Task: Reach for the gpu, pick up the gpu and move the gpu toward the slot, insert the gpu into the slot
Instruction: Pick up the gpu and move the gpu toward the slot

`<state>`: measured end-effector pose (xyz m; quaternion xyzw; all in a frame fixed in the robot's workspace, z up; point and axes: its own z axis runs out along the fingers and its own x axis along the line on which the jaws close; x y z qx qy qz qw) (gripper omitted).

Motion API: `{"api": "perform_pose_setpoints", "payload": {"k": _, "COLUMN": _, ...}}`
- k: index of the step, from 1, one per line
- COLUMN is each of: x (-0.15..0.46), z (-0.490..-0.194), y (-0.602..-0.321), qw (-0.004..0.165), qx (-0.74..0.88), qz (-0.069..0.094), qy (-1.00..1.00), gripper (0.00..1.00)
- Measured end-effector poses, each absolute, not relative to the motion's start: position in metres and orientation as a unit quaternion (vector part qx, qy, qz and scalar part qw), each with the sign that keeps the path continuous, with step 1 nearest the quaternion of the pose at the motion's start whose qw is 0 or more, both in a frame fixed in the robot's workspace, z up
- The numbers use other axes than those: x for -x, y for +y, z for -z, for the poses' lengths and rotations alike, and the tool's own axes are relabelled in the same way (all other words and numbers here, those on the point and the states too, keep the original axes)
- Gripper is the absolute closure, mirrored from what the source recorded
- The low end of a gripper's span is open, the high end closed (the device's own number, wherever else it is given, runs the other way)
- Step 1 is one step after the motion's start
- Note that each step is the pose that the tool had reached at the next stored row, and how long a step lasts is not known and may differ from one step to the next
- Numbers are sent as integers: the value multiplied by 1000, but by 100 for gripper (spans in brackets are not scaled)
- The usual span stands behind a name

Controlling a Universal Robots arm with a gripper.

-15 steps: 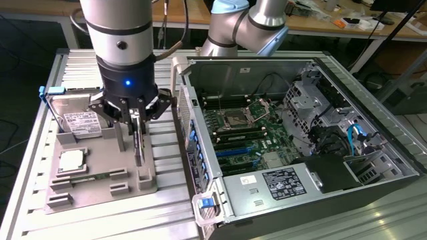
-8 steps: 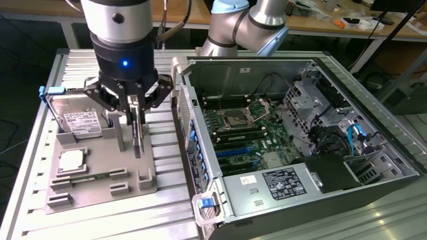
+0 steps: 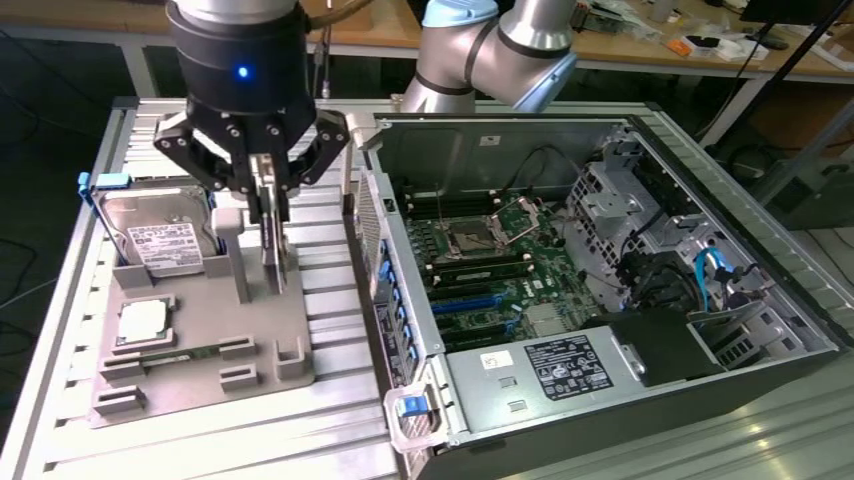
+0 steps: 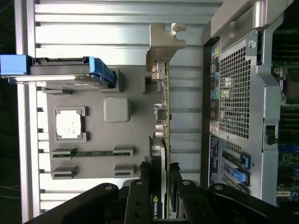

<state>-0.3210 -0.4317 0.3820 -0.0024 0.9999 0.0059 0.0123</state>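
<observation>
The gpu [image 3: 275, 250] hangs on edge above the grey holder tray [image 3: 200, 375], a thin dark card with a silvery end bracket [image 4: 164, 44]. My gripper [image 3: 266, 212] sits right over it, one finger on each side, shut on the card's top edge. In the wrist view the gpu [image 4: 162, 116] runs edge-on between my black fingers [image 4: 139, 198]. The slot [image 3: 461, 300] is a bright blue strip on the green motherboard inside the open computer case, to the exterior view's right of the tray.
A silver hard drive [image 3: 160, 240] with blue handle, a square processor chip [image 3: 140, 320] and a memory stick [image 3: 174, 353] share the tray. The case's perforated rear wall [image 4: 233, 93] stands close beside the card. Cables and a black power unit [image 3: 574, 365] crowd the case.
</observation>
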Motion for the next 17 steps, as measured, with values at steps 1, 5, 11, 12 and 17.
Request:
{"api": "perform_pose_setpoints", "payload": {"k": 1, "x": 321, "z": -386, "y": -432, "qw": 12, "qx": 2, "qz": -6, "qy": 1000, "gripper": 73}}
{"api": "perform_pose_setpoints", "payload": {"k": 5, "x": 321, "z": -404, "y": -432, "qw": 14, "qx": 2, "qz": -6, "qy": 1000, "gripper": 73}}
{"api": "perform_pose_setpoints", "payload": {"k": 11, "x": 321, "z": -432, "y": -431, "qw": 15, "qx": 2, "qz": -5, "qy": 1000, "gripper": 73}}
{"api": "perform_pose_setpoints", "payload": {"k": 12, "x": 321, "z": -436, "y": -431, "qw": 16, "qx": 2, "qz": -5, "qy": 1000, "gripper": 73}}
{"api": "perform_pose_setpoints", "payload": {"k": 17, "x": 321, "z": -457, "y": -431, "qw": 18, "qx": 2, "qz": -4, "qy": 1000, "gripper": 73}}
